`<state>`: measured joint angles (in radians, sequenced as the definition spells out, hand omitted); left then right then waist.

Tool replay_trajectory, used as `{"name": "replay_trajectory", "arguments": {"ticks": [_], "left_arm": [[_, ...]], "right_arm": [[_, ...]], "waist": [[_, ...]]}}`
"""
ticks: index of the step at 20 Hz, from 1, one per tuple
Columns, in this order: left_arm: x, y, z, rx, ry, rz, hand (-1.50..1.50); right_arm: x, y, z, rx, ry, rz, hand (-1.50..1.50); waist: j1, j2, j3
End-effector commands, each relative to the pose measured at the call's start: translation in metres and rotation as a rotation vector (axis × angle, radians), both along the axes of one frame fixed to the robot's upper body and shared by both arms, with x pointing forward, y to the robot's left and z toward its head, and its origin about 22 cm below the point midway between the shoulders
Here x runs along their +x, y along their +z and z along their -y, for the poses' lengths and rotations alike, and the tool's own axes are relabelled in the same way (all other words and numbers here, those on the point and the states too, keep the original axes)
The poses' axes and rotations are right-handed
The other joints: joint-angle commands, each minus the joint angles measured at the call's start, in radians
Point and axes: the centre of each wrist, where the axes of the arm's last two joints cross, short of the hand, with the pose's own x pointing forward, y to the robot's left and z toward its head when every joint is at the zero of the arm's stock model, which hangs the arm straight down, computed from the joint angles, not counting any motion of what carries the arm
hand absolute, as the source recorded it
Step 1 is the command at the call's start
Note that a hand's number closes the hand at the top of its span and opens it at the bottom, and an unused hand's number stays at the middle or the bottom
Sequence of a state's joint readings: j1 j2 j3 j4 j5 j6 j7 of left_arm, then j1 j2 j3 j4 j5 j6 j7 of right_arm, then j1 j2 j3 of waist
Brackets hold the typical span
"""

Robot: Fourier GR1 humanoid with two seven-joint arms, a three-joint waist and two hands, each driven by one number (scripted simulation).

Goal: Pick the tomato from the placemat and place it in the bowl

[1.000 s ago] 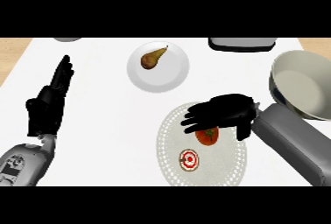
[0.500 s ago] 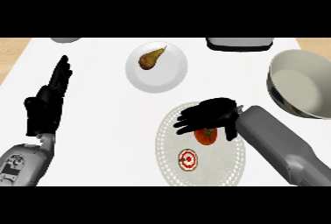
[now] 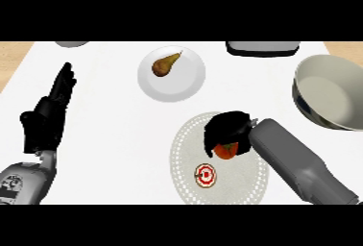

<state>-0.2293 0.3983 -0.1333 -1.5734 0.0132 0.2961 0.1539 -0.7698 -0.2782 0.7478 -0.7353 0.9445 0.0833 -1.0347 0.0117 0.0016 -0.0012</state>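
Looking across the white counter (image 3: 113,144), you have the bowl (image 3: 333,93) at about two o'clock from the centre, deep, pale inside and holding nothing you can see. That direction matters most: from the right hand (image 3: 228,129) the bowl lies up and to the right, roughly at two o'clock and well apart, so the carry will likely have to rise over the near rim. The right arm is far nearer to both tomato and bowl than the left.

Next in size, the round placemat (image 3: 241,187) sits at about five o'clock from the centre, with a small red-and-white disc (image 3: 205,175) lying on it at its six o'clock side. The white plate (image 3: 174,84) at twelve o'clock carries a pear (image 3: 163,66), stem pointing to one o'clock. A dark-edged object (image 3: 261,47) shows at the far edge, cut off.

Your left hand (image 3: 48,117) rests at nine o'clock, fingers straight and pointing up, holding nothing.

Your right hand is over the upper part of the placemat, fingers curled down around the tomato (image 3: 227,151), which peeks out red just below the palm. The tomato seems not yet lifted, though you cannot tell for certain. It is roundish, so no long axis to align.
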Motion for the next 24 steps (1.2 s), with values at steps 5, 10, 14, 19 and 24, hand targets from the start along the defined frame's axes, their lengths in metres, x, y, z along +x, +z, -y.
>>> {"name": "replay_trajectory", "arguments": {"ticks": [5, 10, 14, 19, 24], "left_arm": [[-0.005, 0.002, 0.007, -0.009, -0.008, -0.003, 0.00], [0.004, 0.001, 0.004, -0.002, -0.003, -0.008, 0.00], [-0.002, 0.002, 0.003, -0.004, 0.004, -0.015, 0.00], [-0.005, 0.000, -0.008, 0.007, 0.045, -0.009, 0.00], [-0.006, -0.003, -0.007, 0.002, 0.038, -0.026, 0.00]], "right_arm": [[0.003, -0.013, -0.019, 0.089, 0.095, -0.012, 1.50], [0.007, 0.005, -0.016, 0.130, 0.139, -0.049, 1.50], [0.015, -0.001, -0.005, 0.180, -0.414, -0.079, 1.50], [0.011, -0.028, 0.032, 0.188, -1.094, -0.179, 1.50], [0.028, 0.006, -0.032, 0.473, -1.517, -0.228, 1.50]], "waist": [[0.007, 0.002, 0.002], [-0.005, 0.000, 0.001], [-0.006, 0.002, 0.001], [-0.072, -0.012, -0.004], [-0.044, -0.025, -0.002]]}}
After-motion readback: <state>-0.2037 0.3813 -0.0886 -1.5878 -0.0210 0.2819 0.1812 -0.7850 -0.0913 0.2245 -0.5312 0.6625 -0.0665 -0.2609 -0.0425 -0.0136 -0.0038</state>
